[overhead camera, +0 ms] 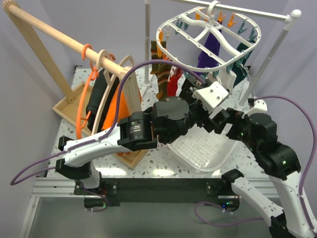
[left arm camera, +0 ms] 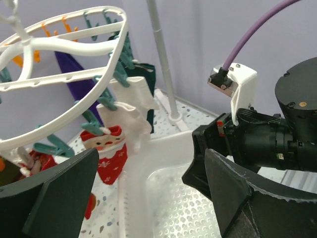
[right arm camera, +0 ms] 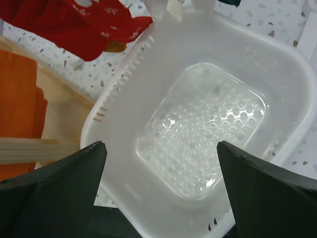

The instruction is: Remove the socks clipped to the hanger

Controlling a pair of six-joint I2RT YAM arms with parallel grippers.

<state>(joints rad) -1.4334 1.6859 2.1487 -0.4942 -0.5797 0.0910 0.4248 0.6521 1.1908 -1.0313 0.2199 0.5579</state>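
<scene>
— where do my grippers stand right now?

— your left gripper [left arm camera: 148,198] is spread wide and holds nothing. it hangs just below the rim of the hanger [left arm camera: 64,79], facing a row of clipped socks. your right gripper [right arm camera: 161,198] is wide too, with nothing in it, and looks down at a slant into the white basin [right arm camera: 148,69].

— and the socks?

— every one you can see is on its clip. the red santa sock [left arm camera: 111,161] and a white sock [left arm camera: 131,116] hang nearest your left fingers. the dark green sock [left arm camera: 146,82] is behind them, and the purple sock [left arm camera: 81,94] is further in under the frame. from above, a brown-striped sock [overhead camera: 158,64] hangs at the frame's left side.

— so is anything done?

— i'd judge nothing so far. no sock shows in the basin, and none lies on the speckled table [overhead camera: 161,161] where the views reach. the hanger hangs from the white rail [overhead camera: 257,13], loaded, so the whole job is left for you. the red santa sock looks like the nearest first pull.
</scene>
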